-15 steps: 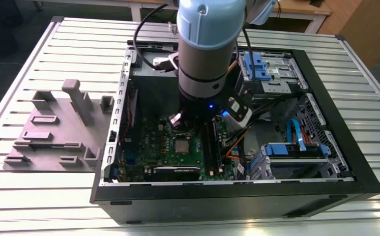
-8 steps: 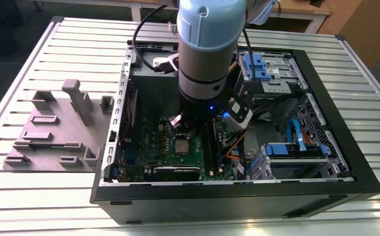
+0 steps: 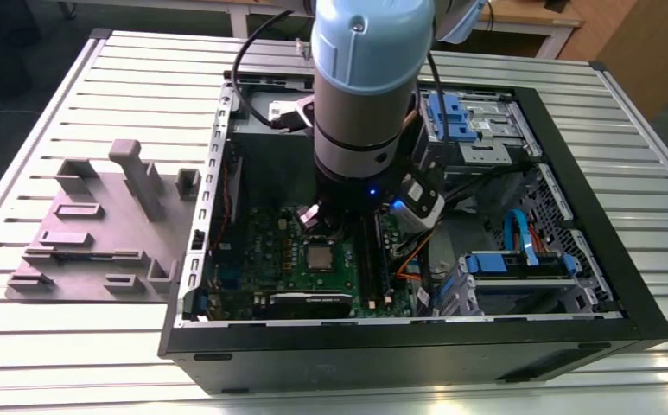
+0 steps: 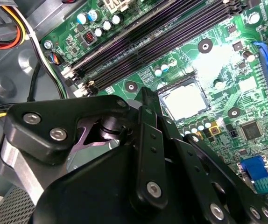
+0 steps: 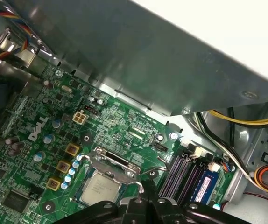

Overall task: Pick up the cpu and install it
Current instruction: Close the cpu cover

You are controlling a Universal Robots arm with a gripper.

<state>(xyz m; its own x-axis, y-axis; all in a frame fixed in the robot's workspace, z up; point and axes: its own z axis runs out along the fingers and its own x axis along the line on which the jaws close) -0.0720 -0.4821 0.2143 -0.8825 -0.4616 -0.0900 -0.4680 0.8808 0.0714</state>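
Black gripper clenched on nothing, cpu lying in the socket

Its fingers meet tip to tip with nothing between them, and the tip hangs just beside the socket, low over the board. The cpu rests flat within the socket's metal frame, silvery top up. Whether the frame's plate is clamped over its rim I cannot tell.

By my reading the chip is light, thin and stiff, with a smooth metal top that would slide under a loose pinch. The fragile parts are likely its underside and the socket's contacts. It wants holding by two opposite sides of the pale rim, kept level and never dragged across the socket.

Room is tight close in. Long dark memory slots run along one side of the socket, and small capacitors stand just beside another. The green motherboard spreads all round the socket. Farther from the socket a grey sheet-metal wall of the case rises, and yellow and orange cables loop beyond the memory slots. Straight above the socket the way looks open, apart from the arm itself.

In the exterior view a drive cage with blue latches sits well apart from the socket, toward the exterior view's right. The ribbed metal counter carries the case. A grey plastic fixture stands outside the case, well apart from the socket toward the exterior view's left
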